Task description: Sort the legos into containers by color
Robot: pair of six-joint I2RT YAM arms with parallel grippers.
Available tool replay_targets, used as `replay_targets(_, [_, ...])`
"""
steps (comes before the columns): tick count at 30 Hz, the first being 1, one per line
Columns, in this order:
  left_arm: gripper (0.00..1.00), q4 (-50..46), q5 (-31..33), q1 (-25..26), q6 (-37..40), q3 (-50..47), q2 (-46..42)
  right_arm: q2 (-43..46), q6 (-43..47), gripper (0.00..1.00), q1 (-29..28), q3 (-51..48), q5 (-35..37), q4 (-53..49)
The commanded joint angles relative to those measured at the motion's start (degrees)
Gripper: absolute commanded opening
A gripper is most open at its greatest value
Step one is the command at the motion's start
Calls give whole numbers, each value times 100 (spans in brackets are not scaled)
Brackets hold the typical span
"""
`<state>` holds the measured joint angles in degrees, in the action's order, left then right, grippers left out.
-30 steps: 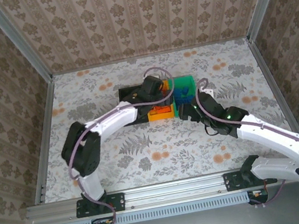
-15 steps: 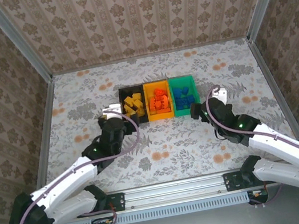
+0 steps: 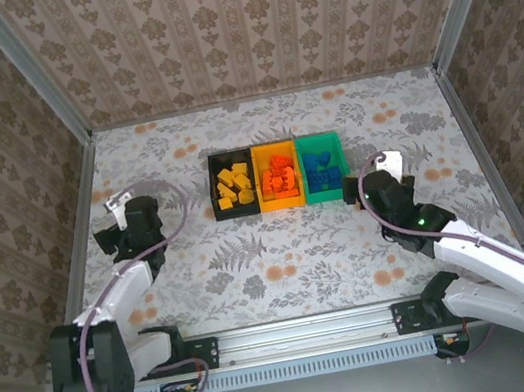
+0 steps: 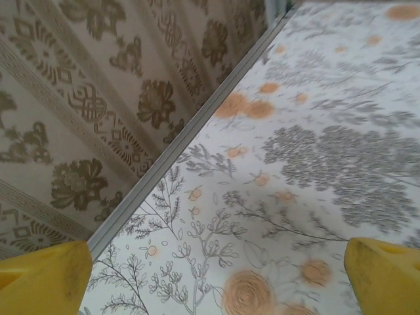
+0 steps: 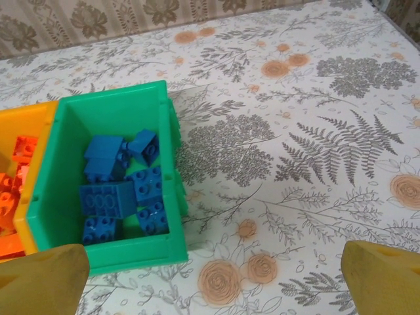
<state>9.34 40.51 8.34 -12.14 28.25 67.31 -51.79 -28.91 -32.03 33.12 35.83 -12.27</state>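
Seemingly the last step, parking the arms. Already sorted, by the look: yellow bricks (image 3: pixel 232 183) in the black bin (image 3: pixel 214 189), red-orange bricks (image 3: pixel 279 175) in the orange bin (image 3: pixel 282 204), blue bricks (image 5: pixel 121 190) in the green bin (image 5: pixel 111 257), all joined in a row mid-worktop (image 3: pixel 282 253). With the left claw (image 4: pixel 213 272) fully spread and empty near the left wall (image 4: pixel 98 98), and the right claw (image 5: pixel 213 272) equally wide and empty near the green bin, best to draw the right one back and upward, not pushing the row. Then look over the worktop for any forgotten brick.
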Motion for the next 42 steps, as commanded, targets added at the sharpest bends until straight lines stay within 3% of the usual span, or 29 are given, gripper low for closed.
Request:
replay_targets(1, [100,1872,-733,-111,423,-420,337,121,249,100,137,-271,25,646])
replay_targets(5, [100,2606,-1084,-98,1247,-150,1203,162,436,100,311,-385,-15,879])
replay_targets(10, [100,3895,-1965,-133,1594,-482,1841,318,929,100,798,-346,8,993])
replay_targets(12, [100,3463,-2296,-296,1429,-310,1823,420,1224,100,1174,-354,-26,1095])
replay_targets(15, [100,4029,-3172,-603,1344,-530,2025,505,1737,100,1726,-720,-473,1832])
replay_targets(16, [100,4597,-3123,-599,1465,-672,2212,482,1816,100,1871,-873,-623,2125])
replay_targets(18, [100,4014,-3117,-618,1340,-577,2058,253,1962,100,2242,-1234,-1023,2953])
replay_targets(19, [100,4336,-3093,-610,1414,-618,2151,90,1997,100,2385,-1345,-1234,3296])
replay_targets(24, [100,4220,-2634,-561,1246,-643,2071,-1418,2424,100,2663,-1484,-1682,5124])
replay_targets(33, [100,4295,-2658,-546,1266,-658,2081,-3718,2500,100,2985,-1178,-2210,6740])
replay_targets(35, [100,4297,-2661,-553,1265,-661,2079,-3565,2469,100,2983,-1058,-2265,6225])
replay_targets(42, [100,4295,-2660,-540,1277,-658,2083,-3580,2495,100,2983,-1109,-2262,6374])
